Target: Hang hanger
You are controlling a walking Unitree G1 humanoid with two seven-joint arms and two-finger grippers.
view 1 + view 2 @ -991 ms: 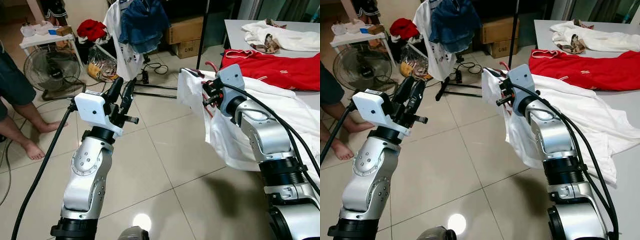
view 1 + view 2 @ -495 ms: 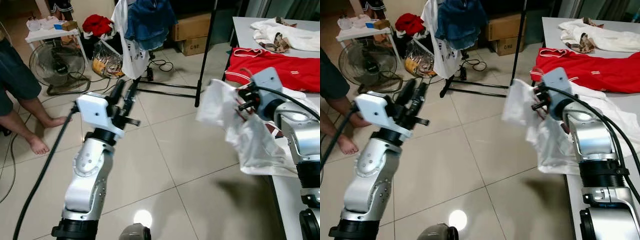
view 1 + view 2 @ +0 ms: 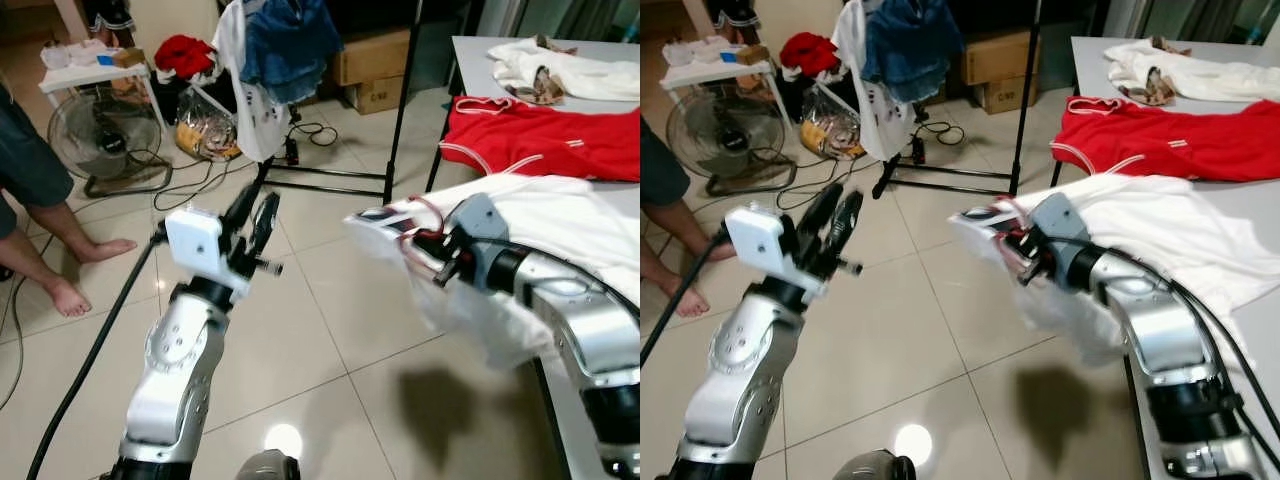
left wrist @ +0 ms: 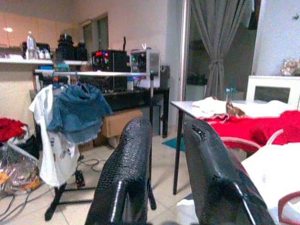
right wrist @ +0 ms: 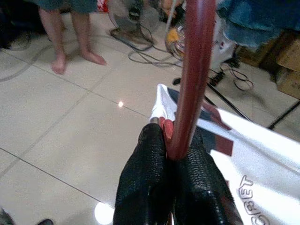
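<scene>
Right gripper [image 5: 171,154] holds a red hanger [image 5: 191,79] with a white shirt [image 3: 1160,235] over the tiled floor.
Its jaws are clamped on the hanger, just off the bench [image 3: 620,205] edge. The left gripper [image 4: 161,164] is raised with jaws apart and nothing between them, facing the clothes rack [image 4: 93,73].

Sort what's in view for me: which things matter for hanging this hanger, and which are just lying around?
Part of the job:
- red hanger, pinched in the right gripper
- white shirt on that hanger
- clothes rack ahead
- left gripper, raised, open, holding nothing

Lying about:
- red garment on the table
- floor fan
- cardboard boxes
- person standing nearby
</scene>
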